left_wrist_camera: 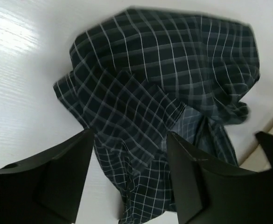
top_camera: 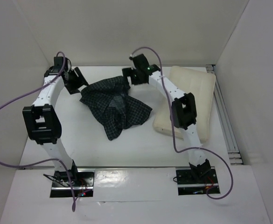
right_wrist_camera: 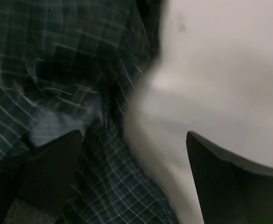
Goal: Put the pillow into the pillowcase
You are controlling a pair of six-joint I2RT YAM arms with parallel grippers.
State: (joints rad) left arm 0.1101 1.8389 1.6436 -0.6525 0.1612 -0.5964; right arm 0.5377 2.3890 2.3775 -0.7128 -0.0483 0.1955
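Note:
The dark grid-check pillowcase (top_camera: 115, 105) lies crumpled in the middle of the table. The cream pillow (top_camera: 194, 91) lies flat to its right, partly under the right arm, its near left corner just clear of the cloth. My left gripper (top_camera: 79, 82) is open at the pillowcase's far left edge. In the left wrist view its jaws (left_wrist_camera: 129, 154) stand wide apart over a fold of the pillowcase (left_wrist_camera: 164, 79). My right gripper (top_camera: 129, 76) is open at the far right edge of the cloth. In the blurred right wrist view its jaws (right_wrist_camera: 134, 154) straddle the pillowcase's (right_wrist_camera: 57, 70) edge beside a pale surface.
White walls close in the table (top_camera: 127, 149) at the back and on both sides. A metal rail (top_camera: 227, 126) runs along the right edge beside the pillow. Purple cables loop off both arms.

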